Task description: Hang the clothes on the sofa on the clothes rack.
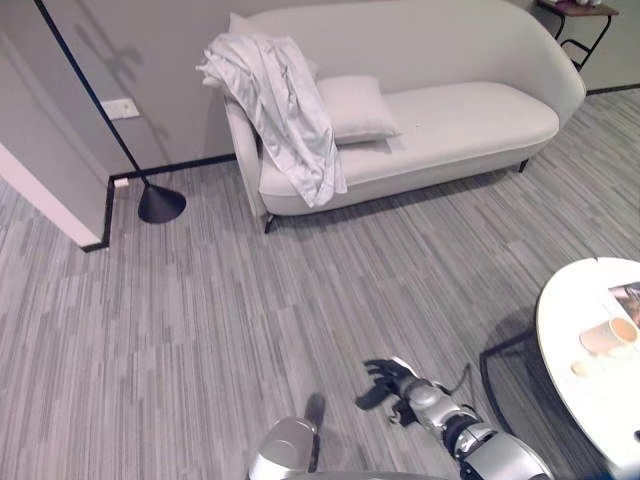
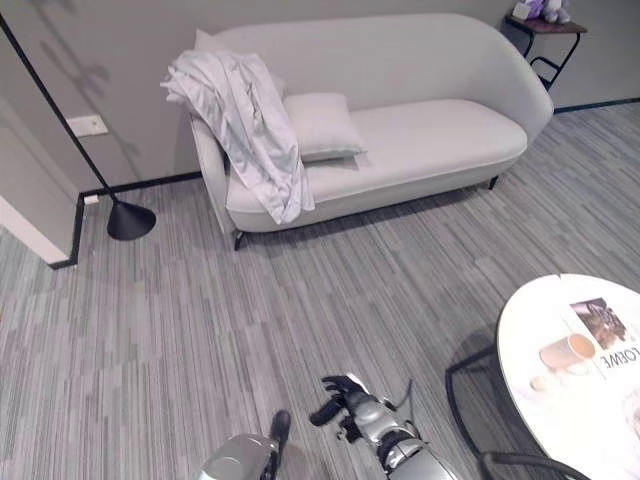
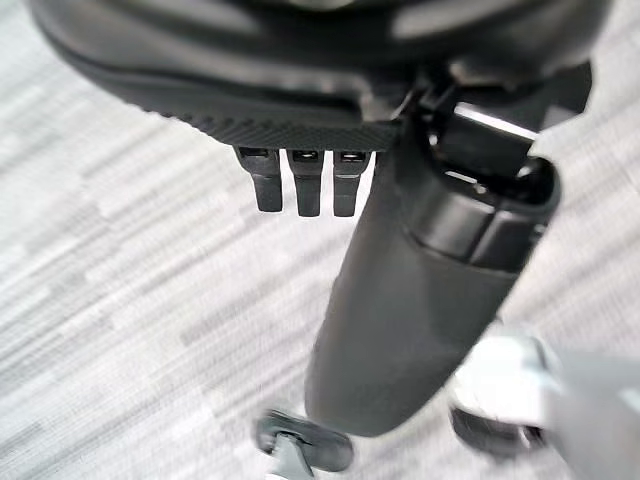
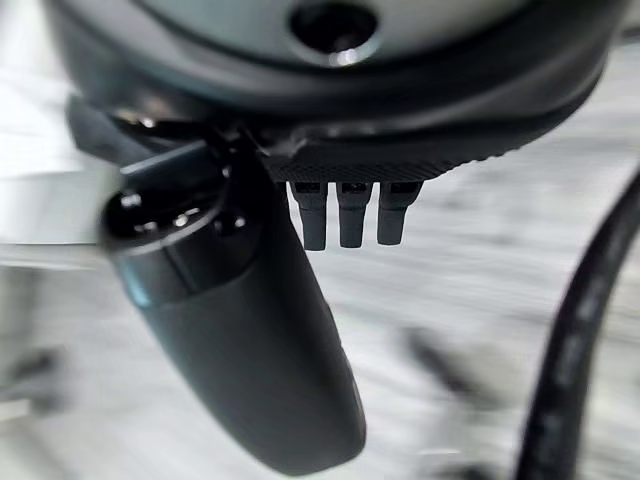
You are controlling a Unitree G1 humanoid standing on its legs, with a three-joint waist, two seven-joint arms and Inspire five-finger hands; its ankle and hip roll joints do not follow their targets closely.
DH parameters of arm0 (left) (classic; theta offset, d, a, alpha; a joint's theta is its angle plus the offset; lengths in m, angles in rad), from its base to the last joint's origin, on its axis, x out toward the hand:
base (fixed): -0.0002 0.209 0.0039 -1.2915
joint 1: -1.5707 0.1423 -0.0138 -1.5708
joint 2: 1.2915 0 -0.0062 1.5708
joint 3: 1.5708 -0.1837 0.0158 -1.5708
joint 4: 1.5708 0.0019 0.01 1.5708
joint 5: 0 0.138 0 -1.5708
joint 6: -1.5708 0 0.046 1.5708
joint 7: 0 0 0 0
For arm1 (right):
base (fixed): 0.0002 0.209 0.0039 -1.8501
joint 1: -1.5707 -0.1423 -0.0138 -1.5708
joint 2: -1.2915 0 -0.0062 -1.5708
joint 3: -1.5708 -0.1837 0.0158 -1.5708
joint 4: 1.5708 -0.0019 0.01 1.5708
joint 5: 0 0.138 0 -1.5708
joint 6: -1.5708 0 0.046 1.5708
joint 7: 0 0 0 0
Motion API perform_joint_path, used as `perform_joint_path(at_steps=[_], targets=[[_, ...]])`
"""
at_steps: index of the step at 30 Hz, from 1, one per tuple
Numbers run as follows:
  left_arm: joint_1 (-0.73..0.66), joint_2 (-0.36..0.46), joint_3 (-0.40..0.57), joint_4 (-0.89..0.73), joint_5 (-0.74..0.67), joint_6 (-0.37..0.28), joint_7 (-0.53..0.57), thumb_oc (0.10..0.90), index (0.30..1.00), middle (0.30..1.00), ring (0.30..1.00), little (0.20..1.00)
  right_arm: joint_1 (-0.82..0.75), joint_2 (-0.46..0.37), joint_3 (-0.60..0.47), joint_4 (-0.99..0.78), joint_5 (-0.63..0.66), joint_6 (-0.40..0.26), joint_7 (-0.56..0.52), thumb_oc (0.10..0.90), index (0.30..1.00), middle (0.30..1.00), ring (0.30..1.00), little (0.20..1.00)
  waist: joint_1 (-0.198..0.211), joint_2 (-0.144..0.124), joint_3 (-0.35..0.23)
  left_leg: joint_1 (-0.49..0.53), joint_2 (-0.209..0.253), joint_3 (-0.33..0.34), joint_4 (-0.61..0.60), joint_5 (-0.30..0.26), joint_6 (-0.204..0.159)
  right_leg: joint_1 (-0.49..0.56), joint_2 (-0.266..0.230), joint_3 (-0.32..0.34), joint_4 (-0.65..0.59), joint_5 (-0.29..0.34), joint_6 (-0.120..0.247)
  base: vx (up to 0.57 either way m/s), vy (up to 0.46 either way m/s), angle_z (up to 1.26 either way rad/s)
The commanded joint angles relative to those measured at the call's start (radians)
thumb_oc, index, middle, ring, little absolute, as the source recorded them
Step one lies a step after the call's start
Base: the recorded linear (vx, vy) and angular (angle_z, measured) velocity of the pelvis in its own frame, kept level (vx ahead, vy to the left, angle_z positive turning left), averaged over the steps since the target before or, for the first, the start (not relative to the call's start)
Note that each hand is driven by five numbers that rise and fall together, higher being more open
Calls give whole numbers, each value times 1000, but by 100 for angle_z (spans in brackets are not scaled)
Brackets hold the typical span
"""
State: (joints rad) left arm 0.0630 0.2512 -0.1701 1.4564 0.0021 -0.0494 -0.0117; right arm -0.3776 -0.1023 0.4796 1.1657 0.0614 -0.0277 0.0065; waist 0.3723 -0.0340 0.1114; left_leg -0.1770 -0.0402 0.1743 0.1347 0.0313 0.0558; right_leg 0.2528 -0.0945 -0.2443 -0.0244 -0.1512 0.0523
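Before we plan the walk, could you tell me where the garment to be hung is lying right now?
The light grey garment is draped over the left arm and backrest corner of the sofa, beside the cushion, its lower end hanging toward the floor.

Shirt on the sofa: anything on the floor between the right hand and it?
Nothing visible. The right hand hangs open low over bare carpet; the shirt is draped over the sofa arm ahead. The floor lamp and the round table stand off to either side.
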Motion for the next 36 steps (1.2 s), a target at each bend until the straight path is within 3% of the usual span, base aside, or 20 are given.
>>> perform_joint_path(at_steps=[1, 4, 6, 7, 9, 11, 13, 14, 15, 16, 17, 18, 20, 25, 27, 28, 30, 34, 35, 36], targets=[[45, 18, -1, 78, -20, 6, 21, 800, 900, 900, 900, 900, -33, -39, -66, -28, 47, -24, -73, 800, 900, 900, 900, 900, 57, -41, -72, -100, -4, -85, -178, 201, -39, 44, 3, 18, 46, 74, 60, 592, 337, 6], [29, 26, -21, 57, -23, 0, 32, 800, 900, 900, 900, 900, -53, -43, -105, 20, 36, -9, -112, 800, 900, 900, 900, 900, 47, -44, -95, 6, -48, -100, -216, 142, 7, -50, -83, -31, 355, 263, 140, 418, 364, 24], [9, 31, -54, 32, -21, -4, 58, 800, 900, 900, 900, 900, -69, -46, -130, 58, 24, 1, -160, 800, 900, 900, 900, 900, 24, -3, -96, 83, -59, -122, -222, 95, 38, -135, -163, -101, 604, 406, 175, 430, 435, 33], [-9, 38, -87, 8, -2, -7, 75, 800, 900, 900, 900, 900, -76, -45, -131, 75, -10, 7, -203, 800, 900, 900, 900, 900, 11, 13, -93, 114, -60, -130, -222, 69, 48, -151, -204, -153, 675, 435, 181, 379, 349, 58], [-57, 48, -146, -37, 25, -6, 102, 800, 900, 900, 900, 900, -94, -25, -131, 101, -27, 26, -249, 800, 900, 900, 900, 900, -20, 42, -76, 169, -48, -167, -222, 32, 58, -233, -269, -196, 792, 374, 162, 323, 189, 68], [-104, 49, -188, -74, 27, -17, 117, 800, 900, 900, 900, 900, -115, -33, -132, 125, -38, 34, -273, 800, 900, 900, 900, 900, -46, 50, -54, 215, -43, -229, -222, 10, 47, -327, -229, -200, 718, 286, 131, 250, -46, 85], [-116, 50, -192, -89, 17, -24, 116, 800, 900, 900, 900, 900, -127, -38, -130, 127, -35, 34, -278, 800, 900, 900, 900, 900, -49, 50, -45, 227, -41, -249, -222, 4, 39, -329, -218, -211, 640, 273, 127, 184, -155, 95], [-155, 51, -201, -114, -13, -35, 128, 800, 900, 900, 900, 900, -167, -46, -122, 140, -38, 43, -291, 800, 900, 900, 900, 900, -53, 36, -31, 252, -34, -292, -222, -24, 11, -356, -201, -218, 426, 264, 114, 165, -172, 82], [-156, 51, -201, -113, -13, -35, 128, 800, 900, 900, 900, 900, -168, -46, -123, 141, -38, 42, -291, 800, 900, 900, 900, 900, -54, 39, -30, 254, -31, -294, -222, -25, 10, -350, -196, -221, 419, 266, 113, 279, -280, 76], [-180, 46, -215, -114, -18, -39, 133, 800, 900, 900, 900, 900, -186, -47, -120, 150, -28, 42, -296, 800, 900, 900, 900, 900, -66, 27, -27, 267, -29, -329, -222, -39, -9, -365, -177, -194, 253, 286, 110, 403, -282, 59], [-214, 28, -227, -97, -27, -43, 138, 800, 900, 900, 900, 900, -203, -57, -121, 161, -5, 43, -305, 800, 900, 900, 900, 900, -88, 14, -17, 312, -20, -398, -222, -86, -33, -415, -144, -46, 35, 341, 132, 391, -273, 68], [-216, 28, -227, -96, -27, -43, 138, 800, 900, 900, 900, 900, -204, -58, -122, 162, -5, 42, -305, 800, 900, 900, 900, 900, -89, 11, -17, 307, -24, -399, -222, -81, -33, -414, -147, -47, 25, 350, 133, 395, -199, 69], [-216, -3, -216, -67, -80, -58, 152, 800, 900, 900, 900, 900, -205, -63, -146, 175, 65, 35, -291, 800, 900, 900, 900, 900, -112, 1, -15, 349, -6, -477, -222, -104, -45, -482, -148, 86, -45, 444, 160, 409, -145, 99], [-168, -17, -153, 3, -109, -49, 139, 800, 900, 900, 900, 900, -196, -55, -160, 222, 164, 22, -232, 800, 900, 900, 900, 900, -116, -52, -51, 395, 54, -525, -222, -152, -77, -425, -145, 30, -60, 441, 153, 422, -253, 74], [-121, 3, -64, 51, -184, -33, 125, 800, 900, 900, 900, 900, -178, -42, -151, 223, 187, 12, -210, 800, 900, 900, 900, 900, -120, -68, -77, 425, 140, -520, -222, -160, -103, -410, -90, 30, -30, 408, 137, 378, -349, 53], [-99, 14, -31, 52, -197, -29, 130, 800, 900, 900, 900, 900, -171, -35, -142, 215, 192, 11, -209, 800, 900, 900, 900, 900, -121, -52, -84, 429, 189, -517, -222, -157, -113, -398, -65, 26, -29, 387, 129, 414, -423, 14], [-76, 13, 0, 58, -208, -27, 144, 800, 900, 900, 900, 900, -161, -37, -150, 182, 202, -12, -241, 800, 900, 900, 900, 900, -117, -25, -104, 401, 265, -506, -157, -85, -133, -344, 6, 17, -63, 343, 101, 372, -340, -20], [-81, -4, -41, 16, -175, -43, 162, 800, 900, 900, 900, 900, -159, -64, -156, 112, 138, -27, -319, 800, 900, 900, 900, 900, -108, -30, -85, 337, 240, -495, 18, -56, -134, -303, 9, -6, -63, 299, 76, 199, -135, -3], [-106, -10, -96, -41, -149, -65, 186, 800, 900, 900, 900, 900, -157, -95, -177, 78, 90, -32, -389, 800, 900, 900, 900, 900, -98, -40, -45, 223, 216, -471, 207, 38, -131, -263, 7, -14, -63, 278, 50, 113, -125, 17], [-120, -12, -124, -61, -131, -73, 203, 800, 900, 900, 900, 900, -164, -114, -183, 71, 77, -36, -422, 800, 900, 900, 900, 900, -88, -40, -20, 159, 217, -437, 307, 60, -114, -242, 8, -18, -63, 267, 34, 154, -202, 41]])
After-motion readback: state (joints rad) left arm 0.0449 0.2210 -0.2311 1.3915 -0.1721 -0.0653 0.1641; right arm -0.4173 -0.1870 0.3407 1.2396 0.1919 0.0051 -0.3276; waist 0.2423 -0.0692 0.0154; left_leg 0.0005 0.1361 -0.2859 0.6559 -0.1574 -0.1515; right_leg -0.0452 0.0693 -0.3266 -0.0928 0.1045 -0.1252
